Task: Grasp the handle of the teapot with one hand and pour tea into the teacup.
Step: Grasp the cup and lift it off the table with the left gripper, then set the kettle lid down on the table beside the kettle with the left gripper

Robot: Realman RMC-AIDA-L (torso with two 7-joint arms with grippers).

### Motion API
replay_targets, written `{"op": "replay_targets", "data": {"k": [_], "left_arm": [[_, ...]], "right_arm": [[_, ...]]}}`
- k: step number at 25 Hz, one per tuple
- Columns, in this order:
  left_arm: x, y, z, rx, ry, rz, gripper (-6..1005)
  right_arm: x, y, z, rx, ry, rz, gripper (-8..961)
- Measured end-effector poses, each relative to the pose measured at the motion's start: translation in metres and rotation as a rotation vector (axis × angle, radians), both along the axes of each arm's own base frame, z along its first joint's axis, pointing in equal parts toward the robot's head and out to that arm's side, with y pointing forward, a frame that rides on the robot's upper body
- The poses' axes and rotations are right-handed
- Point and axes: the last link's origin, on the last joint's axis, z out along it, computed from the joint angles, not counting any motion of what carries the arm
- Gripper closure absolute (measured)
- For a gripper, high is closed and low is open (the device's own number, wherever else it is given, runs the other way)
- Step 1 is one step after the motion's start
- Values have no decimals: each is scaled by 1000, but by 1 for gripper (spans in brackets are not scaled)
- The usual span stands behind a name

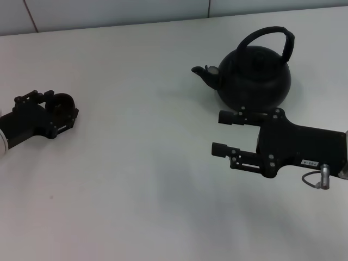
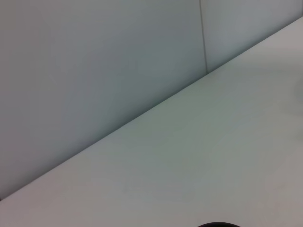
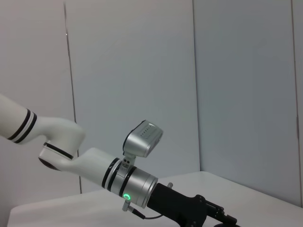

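Head view showed a white table point(image 1: 136, 179) with the teapot point(image 1: 254, 76) standing upright toward its far right side, the short spout point(image 1: 205, 73) pointing to the robot's left and the handle point(image 1: 269, 41) arching free above the lid, nothing touching it. Just in front of the pot lay the right gripper point(image 1: 218, 133), held well above the table with its two fingers point(image 1: 231, 117) spread wide and pointing left — empty, the nearer-to-pot finger near the teapot but not around any part of it. Well apart, at the table's left edge, the left gripper point(image 1: 69, 114) sat with its fingers set on either side of the teacup point(image 1: 61, 101), a small dark round bowl held between them. Left wrist view gave only the bare tabletop and a pale wall point(image 2: 94, 71), with a dark sliver at the frame's lower edge that could not be identified. Right wrist view caught the left arm point(image 3: 94, 165) across the way — white links, silver wrist.
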Motion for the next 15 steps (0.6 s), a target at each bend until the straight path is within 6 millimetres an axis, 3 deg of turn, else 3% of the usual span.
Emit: {"op": "replay_targets", "data": {"k": [15], "left_arm": [[22, 4, -8, -47, -48, -76, 303]], "right_arm": [[0, 1, -1, -4, 4, -5, 340]]}}
